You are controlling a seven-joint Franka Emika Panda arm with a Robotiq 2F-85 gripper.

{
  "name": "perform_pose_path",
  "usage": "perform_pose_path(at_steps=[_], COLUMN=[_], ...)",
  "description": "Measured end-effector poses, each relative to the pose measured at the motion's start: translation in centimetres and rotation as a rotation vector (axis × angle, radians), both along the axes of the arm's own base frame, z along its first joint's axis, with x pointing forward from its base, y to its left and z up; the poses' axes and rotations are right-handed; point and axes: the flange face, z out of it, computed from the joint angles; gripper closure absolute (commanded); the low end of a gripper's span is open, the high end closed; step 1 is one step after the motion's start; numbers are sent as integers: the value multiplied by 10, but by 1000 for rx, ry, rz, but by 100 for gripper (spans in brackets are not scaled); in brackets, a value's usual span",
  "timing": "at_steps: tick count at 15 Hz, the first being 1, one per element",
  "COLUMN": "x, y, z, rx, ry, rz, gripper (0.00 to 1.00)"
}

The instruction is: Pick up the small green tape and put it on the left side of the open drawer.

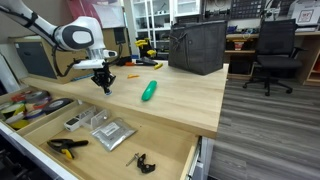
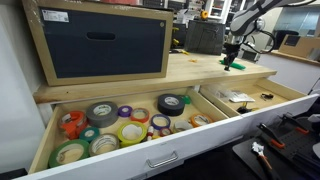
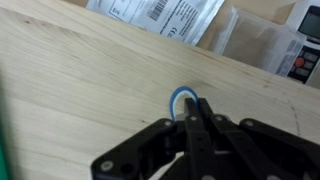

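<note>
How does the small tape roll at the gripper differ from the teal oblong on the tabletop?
The small pale ring-shaped tape roll is far smaller than the teal oblong object. The roll is whitish with a blue edge; the oblong is teal. The roll sits at the gripper's fingertips; the oblong lies apart. Only the oblong rests on the pale wooden tabletop.

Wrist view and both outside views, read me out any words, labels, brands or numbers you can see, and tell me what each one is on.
Only a CE mark is sharp enough to quote.
Barcode label on the silver packet, wrist view: CE; the other print is blurred and unreadable.
Sticker on the dark cabinet front, in an exterior view: too small to read.
</note>
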Motion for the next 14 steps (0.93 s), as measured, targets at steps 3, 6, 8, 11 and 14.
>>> perform_pose_path(at_steps=[3,6,8,11,14], x=[-13,-31,-43,-61,-78], y=[42,86,114,147,172], z=[-4,1,5,9,11], rx=[9,19,22,26,27], ry=[-3,-8,-15,-16,-21], rz=[68,141,191,269,350], gripper=[99,99,99,99,99])
